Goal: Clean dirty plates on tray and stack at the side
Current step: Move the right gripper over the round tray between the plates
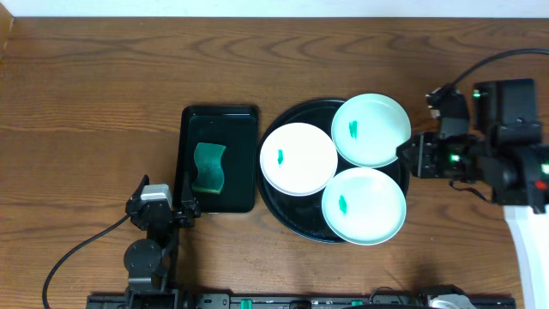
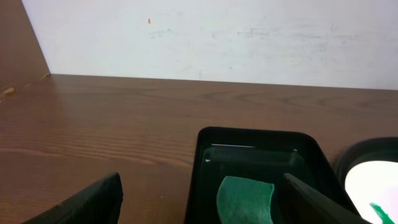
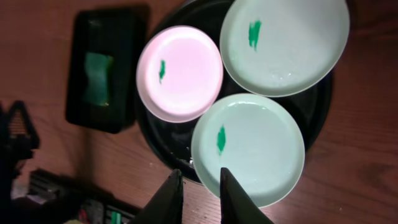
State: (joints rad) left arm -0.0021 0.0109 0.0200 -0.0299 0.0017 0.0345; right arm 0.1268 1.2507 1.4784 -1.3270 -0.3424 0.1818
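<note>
Plates [image 1: 298, 159] hide most of the tray [image 1: 287, 210].

The bottom edge of the left wrist view cuts my left gripper [image 2: 202, 180] down to two finger stubs and slices through the sponge [image 2: 245, 202] lying between the jaws. Outside the jaws, toward the round tray [image 2: 354, 154], I get only a corner of the white plate [image 2: 373, 186]. In the right wrist view the top edge clips the mint plate [image 3: 286, 43] farthest ahead of the jaws, and plates cover most of the tray. From overhead, my right gripper's [image 1: 406, 156] fingertips show as a dark wedge over that plate's rim; they are well above it, not touching.
</note>
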